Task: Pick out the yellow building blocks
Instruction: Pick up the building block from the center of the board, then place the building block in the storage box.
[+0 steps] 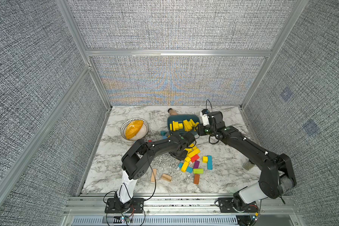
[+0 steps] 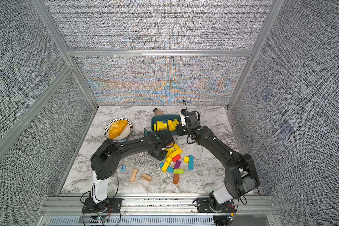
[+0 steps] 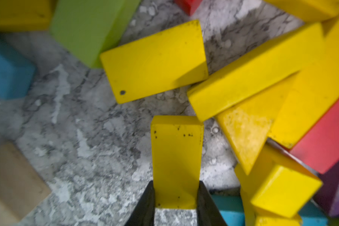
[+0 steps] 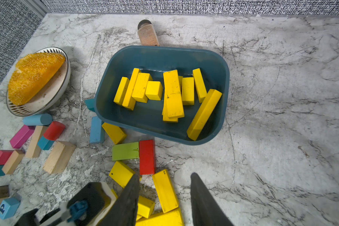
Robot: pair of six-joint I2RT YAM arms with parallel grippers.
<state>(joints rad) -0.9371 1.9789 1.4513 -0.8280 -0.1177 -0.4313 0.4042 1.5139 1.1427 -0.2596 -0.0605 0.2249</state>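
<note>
Left pincer (image 3: 176,195), closest to the lens, clamps a short yellow block (image 3: 176,152) by its near end on the marbled tabletop (image 3: 76,137), its far corner just beside a long yellow bar (image 3: 252,72). Roughly 10 yellow building blocks (image 4: 172,92) already lie in the teal bin (image 4: 164,56); more wait in the mixed pile (image 1: 192,154). Right pincer (image 4: 164,176) hangs open and empty near the bin. So shallow a hold could let the block pivot or slip on lifting, or snag the bar; the 2 arms, close together, could clash.
</note>
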